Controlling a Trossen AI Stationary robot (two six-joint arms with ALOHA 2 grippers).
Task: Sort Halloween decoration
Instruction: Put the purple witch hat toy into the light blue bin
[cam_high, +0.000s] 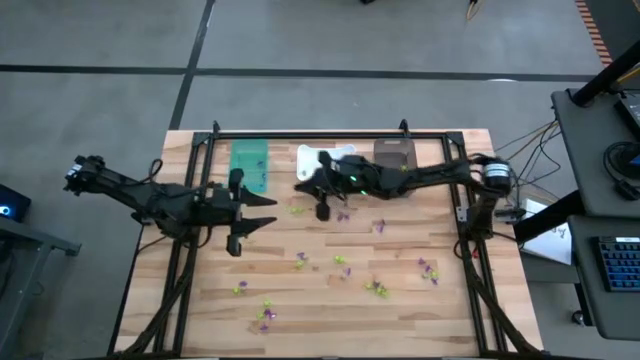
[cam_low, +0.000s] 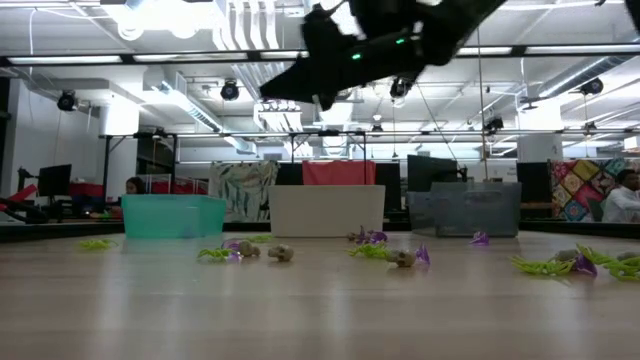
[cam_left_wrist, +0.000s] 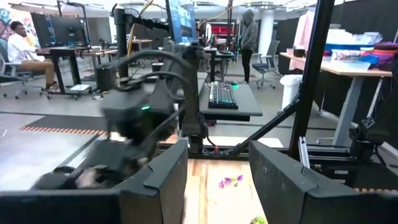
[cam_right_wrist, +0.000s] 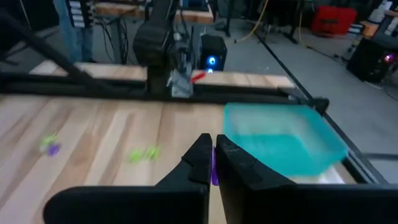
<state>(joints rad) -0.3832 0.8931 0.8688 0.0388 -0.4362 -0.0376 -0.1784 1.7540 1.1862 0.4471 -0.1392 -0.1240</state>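
Right gripper (cam_right_wrist: 213, 163) pressed together, pinching what looks like a purple trinket (cam_right_wrist: 214, 173). Teal bin (cam_right_wrist: 283, 140) lies just ahead, right of centre in the right wrist view. Left gripper (cam_high: 262, 211) spread, waiting centre-left, nearer that bin

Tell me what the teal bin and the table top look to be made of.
Teal bin: likely plastic, smooth and slightly translucent, with thin, evenly coloured walls. Table top: wood, pale planks with visible grain and seams, matte finish.
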